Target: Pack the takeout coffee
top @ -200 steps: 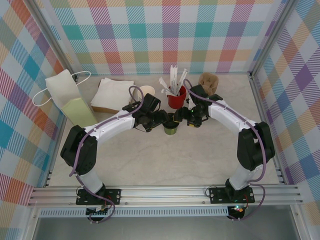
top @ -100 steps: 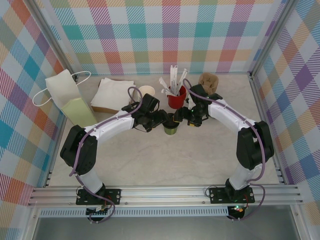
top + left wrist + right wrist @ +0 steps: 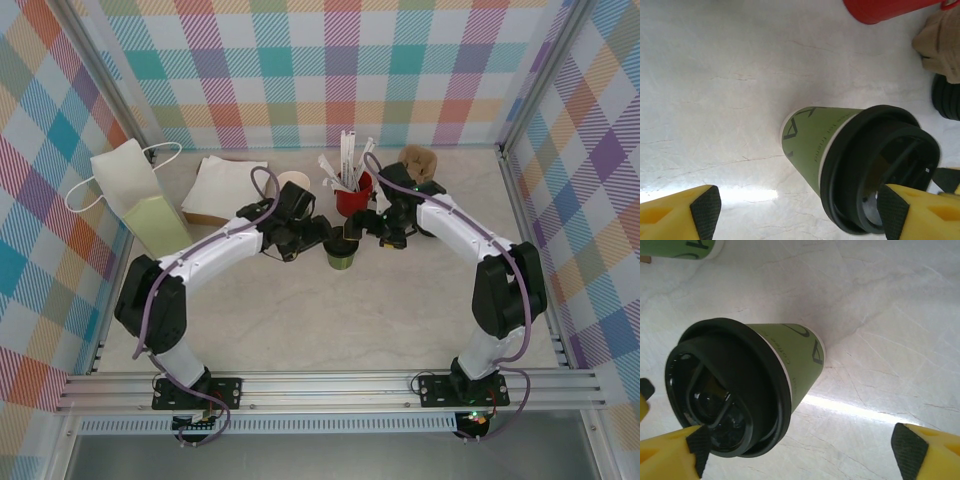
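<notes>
Since a second ago, both arms have drawn back a little toward the far edge of the tabletop, and both sets of fingers have spread apart from around the cup, which has stayed where it was.

The takeout coffee, a small olive-green paper cup with dark printed lettering and a round black plastic lid, stands upright on the pale, marble-patterned tabletop. It sits about midway between the left and right edges and closer to the far edge than to the near one.

The left gripper is just to the cup's left and the right gripper just to its right. In the left wrist view, two yellow fingers with black pads stand wide apart. One is well clear of the cup and the other is at the lid's rim. The right wrist view mirrors this, with its fingers wide, one beside the lid and one far off. Neither gripper holds the cup.

Just behind the cup is a red cup of white stirrers. To its left is a lidless cream paper cup, then a stack of white napkins, and a white paper bag with cord handles near the far left corner. A crumpled brown paper piece lies toward the far right corner.
</notes>
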You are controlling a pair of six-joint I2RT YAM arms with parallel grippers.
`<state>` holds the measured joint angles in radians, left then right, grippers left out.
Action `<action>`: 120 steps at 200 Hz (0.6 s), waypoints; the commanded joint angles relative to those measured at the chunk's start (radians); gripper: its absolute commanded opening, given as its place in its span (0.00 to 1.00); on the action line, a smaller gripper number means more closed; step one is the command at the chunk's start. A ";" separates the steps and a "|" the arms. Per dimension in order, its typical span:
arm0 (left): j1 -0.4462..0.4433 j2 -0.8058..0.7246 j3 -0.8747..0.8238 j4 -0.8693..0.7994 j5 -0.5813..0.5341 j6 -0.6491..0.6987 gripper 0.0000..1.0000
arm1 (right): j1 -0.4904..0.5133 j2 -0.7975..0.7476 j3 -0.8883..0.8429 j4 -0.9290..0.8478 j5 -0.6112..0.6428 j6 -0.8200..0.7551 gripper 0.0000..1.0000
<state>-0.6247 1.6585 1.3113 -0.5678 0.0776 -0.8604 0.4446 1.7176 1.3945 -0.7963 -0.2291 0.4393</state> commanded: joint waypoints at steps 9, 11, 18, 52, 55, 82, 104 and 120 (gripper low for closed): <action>0.015 -0.116 0.030 -0.059 -0.062 0.050 0.87 | 0.002 -0.050 0.025 -0.043 0.000 -0.032 1.00; 0.014 -0.118 0.028 -0.061 -0.066 0.053 0.87 | 0.003 -0.052 0.024 -0.044 0.002 -0.033 1.00; 0.016 -0.139 0.021 -0.069 -0.082 0.061 0.88 | 0.006 -0.056 0.024 -0.050 0.007 -0.037 1.00; 0.025 -0.250 -0.032 -0.080 -0.148 0.098 0.96 | 0.051 -0.056 0.048 -0.109 0.084 -0.077 1.00; 0.027 -0.258 -0.037 -0.081 -0.152 0.102 0.97 | 0.057 -0.054 0.052 -0.116 0.094 -0.083 1.00; 0.050 -0.327 -0.077 -0.092 -0.176 0.119 1.00 | 0.105 -0.021 0.097 -0.170 0.158 -0.112 1.00; 0.068 -0.366 -0.108 -0.100 -0.180 0.120 1.00 | 0.133 0.016 0.141 -0.200 0.190 -0.129 1.00; 0.075 -0.386 -0.127 -0.103 -0.182 0.118 1.00 | 0.148 0.047 0.176 -0.215 0.196 -0.140 1.00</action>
<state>-0.5671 1.3075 1.2217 -0.6361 -0.0753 -0.7643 0.5751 1.7138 1.5166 -0.9493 -0.0776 0.3431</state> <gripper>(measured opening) 0.999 0.996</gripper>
